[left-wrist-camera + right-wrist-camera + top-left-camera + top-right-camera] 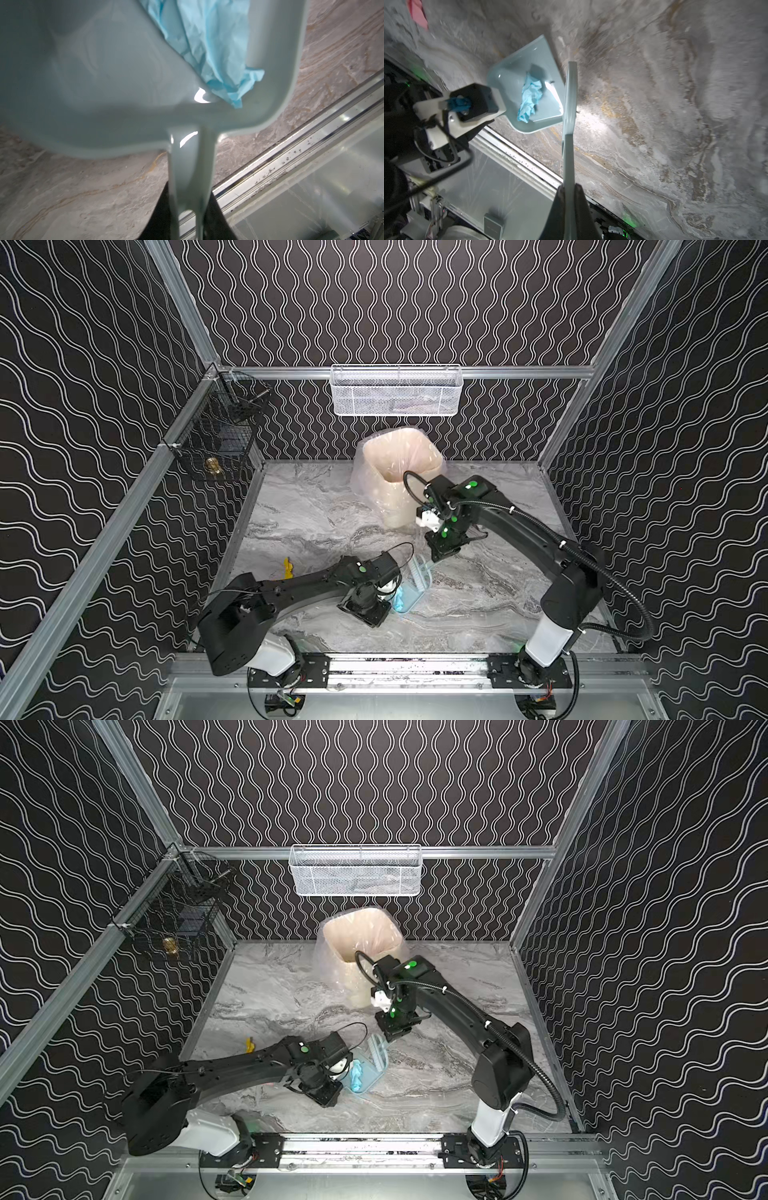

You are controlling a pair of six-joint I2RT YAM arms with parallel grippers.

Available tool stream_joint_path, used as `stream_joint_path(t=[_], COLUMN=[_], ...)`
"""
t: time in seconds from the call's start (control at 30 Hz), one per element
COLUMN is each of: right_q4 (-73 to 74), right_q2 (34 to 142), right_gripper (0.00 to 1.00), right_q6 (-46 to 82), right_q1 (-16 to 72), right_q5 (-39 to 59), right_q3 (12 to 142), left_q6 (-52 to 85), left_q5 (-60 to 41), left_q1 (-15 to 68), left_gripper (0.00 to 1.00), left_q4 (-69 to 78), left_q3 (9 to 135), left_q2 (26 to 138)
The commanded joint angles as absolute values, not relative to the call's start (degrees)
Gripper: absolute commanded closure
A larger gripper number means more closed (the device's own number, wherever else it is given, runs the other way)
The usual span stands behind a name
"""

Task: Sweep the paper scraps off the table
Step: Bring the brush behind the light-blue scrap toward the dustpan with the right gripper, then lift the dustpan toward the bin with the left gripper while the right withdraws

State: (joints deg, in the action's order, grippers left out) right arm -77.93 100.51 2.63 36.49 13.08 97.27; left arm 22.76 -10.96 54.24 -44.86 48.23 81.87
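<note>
Left gripper (190,199) clamps the dustpan (508,83) by its handle while the right gripper (569,189) pinches the brush (570,99) across its mouth, apparently penning in the blue paper scrap (530,97).

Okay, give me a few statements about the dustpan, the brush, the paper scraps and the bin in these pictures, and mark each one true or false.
1. The left gripper holds the dustpan by its handle. True.
2. A yellow scrap lies inside the dustpan. False: the scrap in the dustpan is a light blue scrap. The yellow scrap lies on the table beside the left arm.
3. The right gripper is shut on the brush. True.
4. The bin lies tipped over on its side. False: it stands upright at the back of the table, with its opening facing up.
</note>
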Motion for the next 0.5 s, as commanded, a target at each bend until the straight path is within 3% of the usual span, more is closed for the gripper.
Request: stream_joint_path(t=[0.0,0.27,0.47], right_q4=[-80.73,-78.92,-73.51], right_q2=[98.89,93.96,90.24], right_gripper=[1.0,1.0,1.0], right_q6=[3.11,2.02,3.39], right_q1=[33.32,21.55,16.75], right_q5=[13.3,19.39,24.48], right_q3=[99.32,98.76,93.92], left_q6=[24.79,27.83,27.71], left_q5=[-8.04,-3.02,0.07], left_q1=[54.23,54.24,53.8], left_gripper=[1.0,1.0,1.0], left_q4=[-44.81,-55.54,-64.67], left_q3=[48.11,56.04,67.73], left_q2=[78.68,69.89,69.26])
